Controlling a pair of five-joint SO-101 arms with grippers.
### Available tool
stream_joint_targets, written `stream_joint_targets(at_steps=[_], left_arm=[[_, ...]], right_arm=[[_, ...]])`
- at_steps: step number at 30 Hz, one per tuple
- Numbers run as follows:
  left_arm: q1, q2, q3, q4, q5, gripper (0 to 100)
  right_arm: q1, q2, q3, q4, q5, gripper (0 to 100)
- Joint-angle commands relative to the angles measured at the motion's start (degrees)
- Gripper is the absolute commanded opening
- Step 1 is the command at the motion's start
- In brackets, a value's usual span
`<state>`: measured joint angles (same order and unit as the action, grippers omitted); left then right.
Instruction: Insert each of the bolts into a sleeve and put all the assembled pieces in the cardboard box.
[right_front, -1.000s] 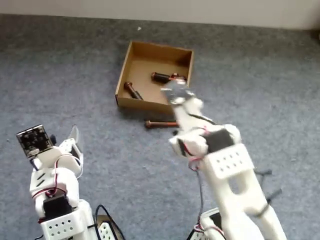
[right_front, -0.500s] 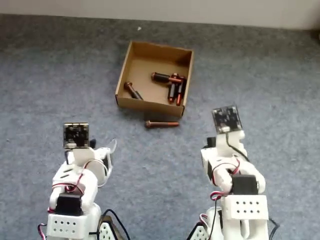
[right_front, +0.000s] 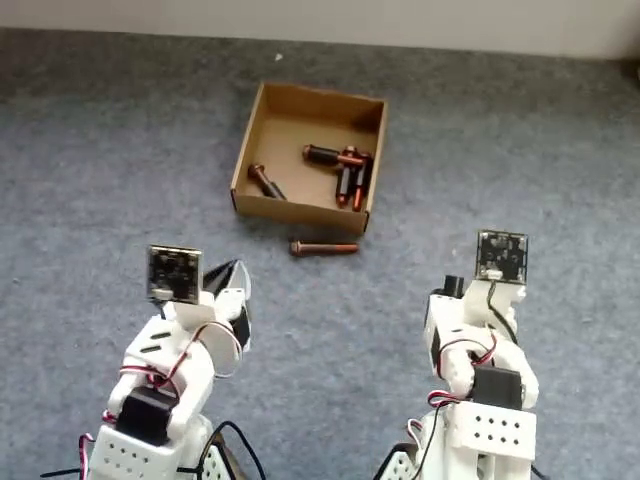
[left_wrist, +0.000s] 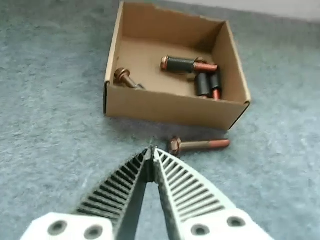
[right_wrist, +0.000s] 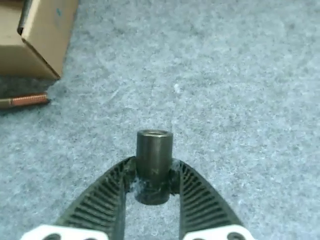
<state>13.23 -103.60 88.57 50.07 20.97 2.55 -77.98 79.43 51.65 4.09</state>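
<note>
1. Right gripper (right_wrist: 152, 166): I read it as clamped on one dark sleeve (right_wrist: 154, 150). The sleeve's open bore points out past the fingertips, above the grey tabletop (right_wrist: 240, 75).
2. Left gripper (left_wrist: 151, 151): the jaws are pressed together with nothing between them. It sits short of the loose bolt, with its tips aimed toward it.
3. Loose bolt (left_wrist: 199, 145): one copper-coloured bolt lies bare on the tabletop. It runs parallel to the front wall of the cardboard box (left_wrist: 165, 107) and lies just beside it.
4. Box contents: I count what look like four assembled pieces (left_wrist: 187, 64). One lies against one side wall and three are clustered by the opposite wall.

Status, by my judgement: most of the task is complete. Two steps are left: join the last bolt to the held sleeve, then put that piece in the box.
</note>
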Motion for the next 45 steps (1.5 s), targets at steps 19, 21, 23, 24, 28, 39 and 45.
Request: stream_joint_targets(at_steps=[19,21,23,24,28,39,45], left_arm=[[10.33,42.86,-34.07,0.18,21.27,3],[10.33,50.15,-37.93,0.18,23.74,3],[10.15,56.92,-41.80,0.18,26.11,4],[10.15,60.18,-43.56,0.26,27.43,7],[10.95,72.40,-49.54,0.26,32.00,22],[11.30,101.23,-63.34,0.18,42.64,30],[11.38,106.95,-66.33,0.18,46.42,30]], right_arm=[[5.49,-1.27,1.01,-1.54,-1.32,0.5],[6.55,-1.27,1.10,-1.54,-1.32,0.5],[7.60,-1.27,1.01,-1.63,-1.76,0.5],[8.04,-1.27,1.01,-1.63,-2.64,0.5],[8.84,-1.27,1.01,-1.63,-3.34,0.6],[8.84,-1.27,1.01,-1.63,-3.43,0.6],[8.66,-1.27,1.10,-1.63,-3.34,0.6]])
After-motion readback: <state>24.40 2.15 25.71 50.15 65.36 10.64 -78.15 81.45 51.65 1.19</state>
